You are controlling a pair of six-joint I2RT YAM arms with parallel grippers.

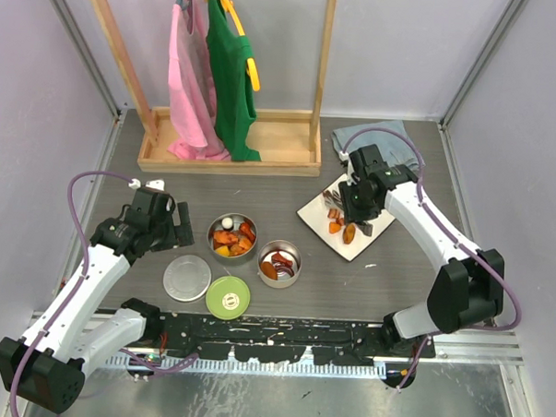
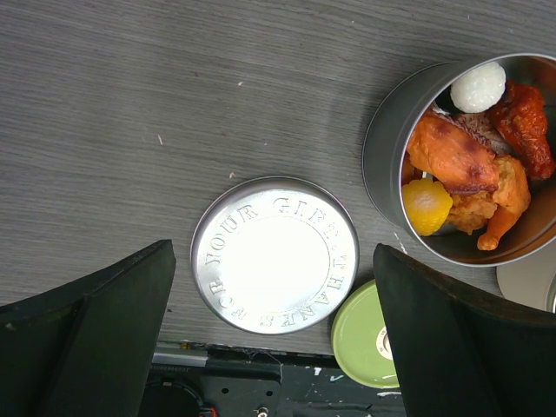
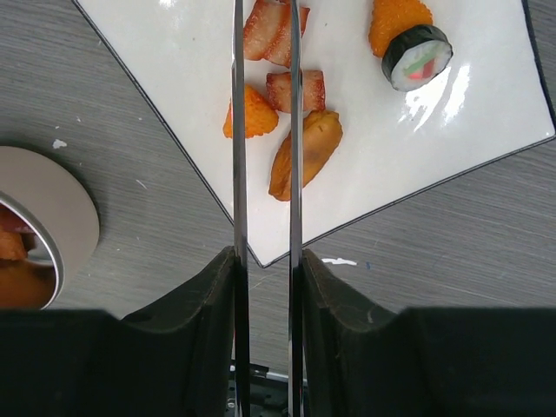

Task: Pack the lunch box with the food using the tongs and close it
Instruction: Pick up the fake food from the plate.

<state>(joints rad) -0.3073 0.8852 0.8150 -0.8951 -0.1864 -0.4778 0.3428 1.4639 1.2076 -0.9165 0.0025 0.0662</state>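
Note:
Two open lunch box tins stand mid-table, the larger (image 1: pixel 210 233) and the smaller (image 1: pixel 299 263), both holding food. The flat steel lid (image 1: pixel 186 277) and the lime-green lid (image 1: pixel 228 297) lie in front of them. My left gripper (image 2: pixel 272 252) hangs open above the steel lid (image 2: pixel 274 217), next to the filled tin (image 2: pixel 382 156). My right gripper (image 3: pixel 268 256) is shut on the tongs (image 3: pixel 239 174), whose two arms run close together over the white plate (image 3: pixel 174 52). A reddish chunk (image 3: pixel 269 26) sits between the arms. The tongs' tips are out of the right wrist view.
Orange and red pieces (image 3: pixel 304 152) and a sushi roll (image 3: pixel 420 56) lie on the plate (image 1: pixel 358 244). A wooden rack base (image 1: pixel 229 156) with hanging pink and green clothes stands at the back. A grey cloth (image 1: pixel 392 140) lies at the back right.

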